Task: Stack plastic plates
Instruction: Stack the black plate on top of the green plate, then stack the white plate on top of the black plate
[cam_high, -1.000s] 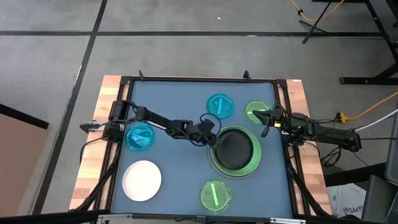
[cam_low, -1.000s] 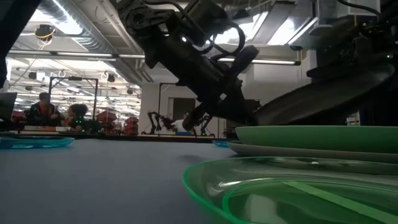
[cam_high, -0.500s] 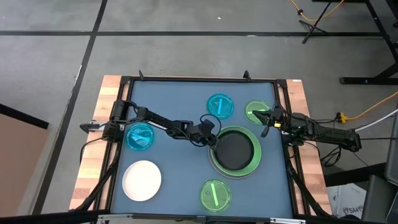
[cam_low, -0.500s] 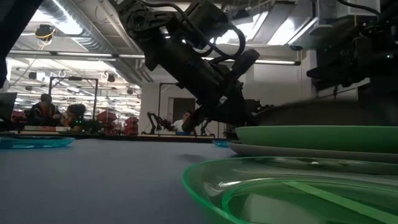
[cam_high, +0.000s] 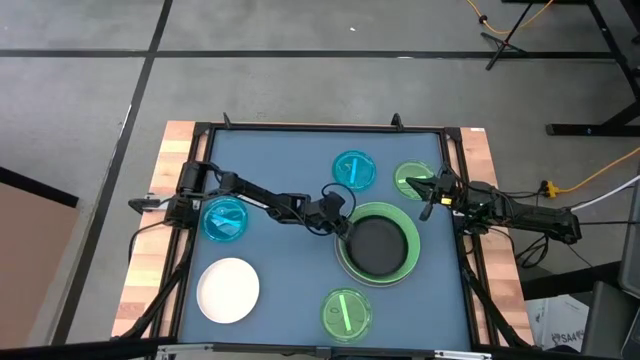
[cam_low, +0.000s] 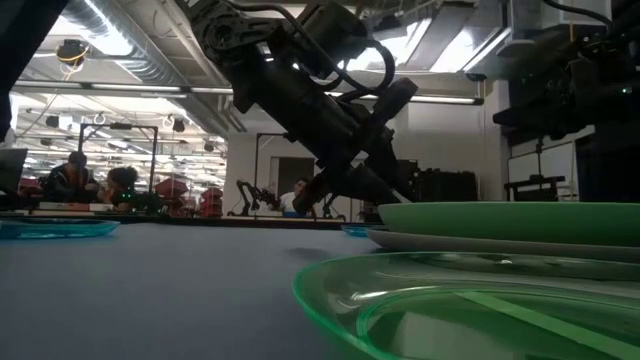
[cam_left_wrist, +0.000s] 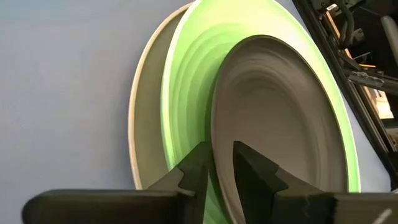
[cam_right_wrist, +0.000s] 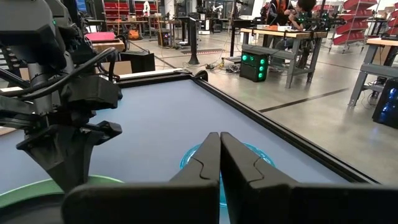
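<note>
A medium black plate (cam_high: 380, 243) lies in a large light green plate (cam_high: 346, 256), which sits on a large grey plate (cam_left_wrist: 144, 112). My left gripper (cam_high: 341, 226) is at the black plate's left rim, partly open. My right gripper (cam_high: 425, 196) hovers shut near the table's right edge, beside a small green plate (cam_high: 410, 180). Flat on the table lie two small blue plates (cam_high: 354, 170) (cam_high: 225, 218), a white plate (cam_high: 228, 290) and another small green plate (cam_high: 345, 312). In the low view the black plate is hidden behind the green plate's rim (cam_low: 500, 218). My left gripper has let go of the black plate's rim (cam_left_wrist: 219, 142) on the side toward the table's left, one finger (cam_left_wrist: 196, 167) under the rim and one (cam_left_wrist: 252, 169) over it. It comes slanting down from the left. The plate rests flat in the light green plate.
A raised black frame (cam_high: 320, 128) rims the blue table. Free room lies in the table's middle near part, between the white plate and the stack. People and workbenches (cam_low: 90, 185) show in the room beyond the far edge.
The black plate was tilted, its right side raised above the green plate. My left gripper has lowered it until it lies flat inside the green plate, out of sight in the low view. The right arm has kept still.
</note>
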